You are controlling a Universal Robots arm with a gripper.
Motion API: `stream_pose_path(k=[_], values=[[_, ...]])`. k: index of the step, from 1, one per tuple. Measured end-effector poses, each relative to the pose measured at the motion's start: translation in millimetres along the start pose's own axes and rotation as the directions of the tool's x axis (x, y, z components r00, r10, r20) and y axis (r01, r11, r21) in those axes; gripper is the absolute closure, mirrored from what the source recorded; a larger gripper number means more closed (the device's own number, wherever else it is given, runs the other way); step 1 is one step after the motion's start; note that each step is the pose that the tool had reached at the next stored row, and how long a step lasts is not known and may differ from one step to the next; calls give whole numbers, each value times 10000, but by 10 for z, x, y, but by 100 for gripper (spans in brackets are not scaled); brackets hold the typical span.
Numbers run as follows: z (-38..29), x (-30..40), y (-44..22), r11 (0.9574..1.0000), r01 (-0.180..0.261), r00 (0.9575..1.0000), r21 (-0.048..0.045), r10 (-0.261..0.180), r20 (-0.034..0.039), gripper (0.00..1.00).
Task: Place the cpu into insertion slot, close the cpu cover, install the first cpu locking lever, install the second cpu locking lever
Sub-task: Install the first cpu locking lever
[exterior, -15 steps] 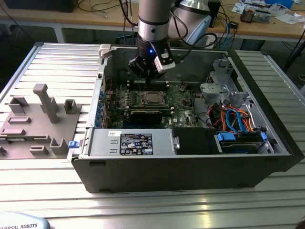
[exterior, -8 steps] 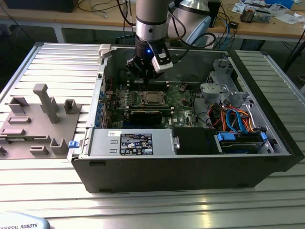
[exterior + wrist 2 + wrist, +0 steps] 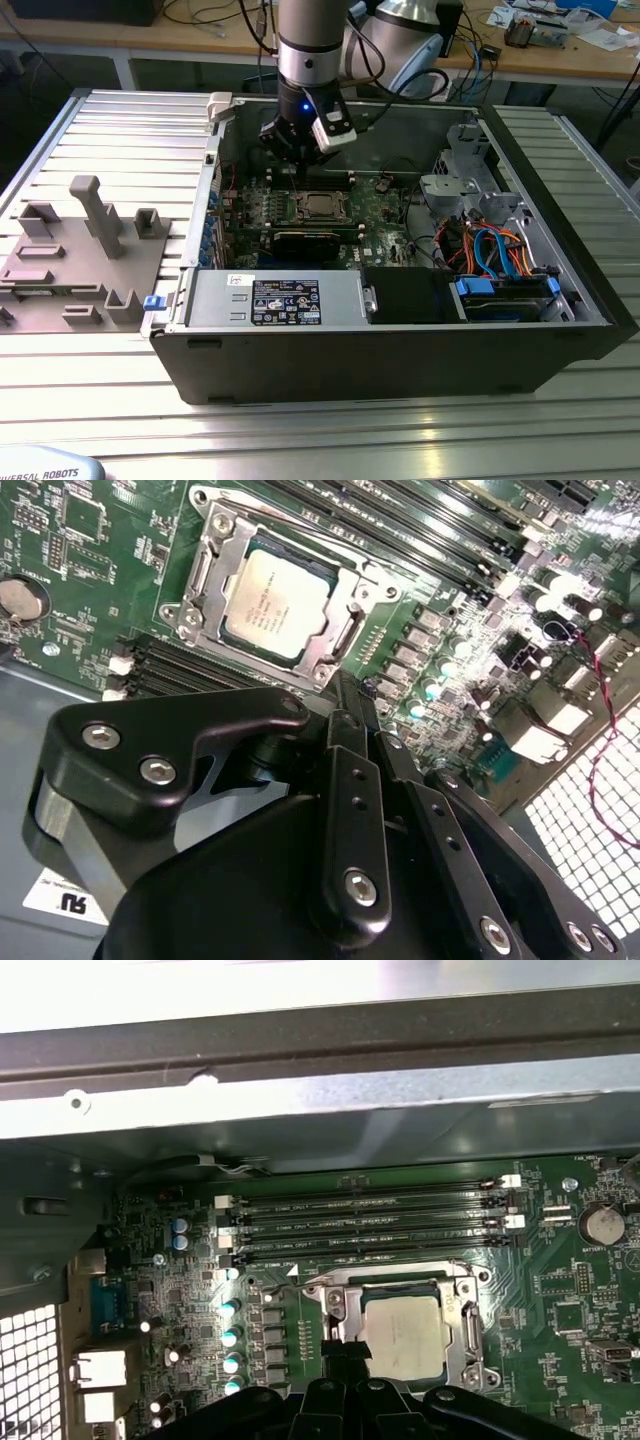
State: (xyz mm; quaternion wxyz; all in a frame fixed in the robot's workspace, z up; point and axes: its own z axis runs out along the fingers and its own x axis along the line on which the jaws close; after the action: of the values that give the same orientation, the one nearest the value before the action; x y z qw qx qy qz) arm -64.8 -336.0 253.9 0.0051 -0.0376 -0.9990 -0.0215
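Note:
The cpu (image 3: 275, 602) (image 3: 405, 1333) (image 3: 320, 205), a silver square chip, lies flat in the insertion slot and hides its contact field. The cpu cover (image 3: 346, 632) (image 3: 466, 1310), a silver frame, lies down around the chip. A thin locking lever (image 3: 322, 542) (image 3: 392, 1272) runs along one edge of the socket. My gripper (image 3: 345, 695) (image 3: 345, 1352) (image 3: 300, 152) hangs low over the green motherboard (image 3: 385, 235), its black fingers together and the tips right at a corner of the socket. I see nothing held between them.
Long black memory slots (image 3: 370, 1225) run beside the socket, with the case wall (image 3: 300, 1110) behind them. A power supply (image 3: 280, 300) and a drive cage with cables (image 3: 490, 250) fill the case's near side. A grey fixture plate (image 3: 90, 240) lies at the exterior view's left.

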Motion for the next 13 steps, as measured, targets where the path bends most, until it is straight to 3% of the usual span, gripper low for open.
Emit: stream_pose_path(k=[13], values=[[2,151,-11,10000,49,10000,-50,-50,-6,89]])
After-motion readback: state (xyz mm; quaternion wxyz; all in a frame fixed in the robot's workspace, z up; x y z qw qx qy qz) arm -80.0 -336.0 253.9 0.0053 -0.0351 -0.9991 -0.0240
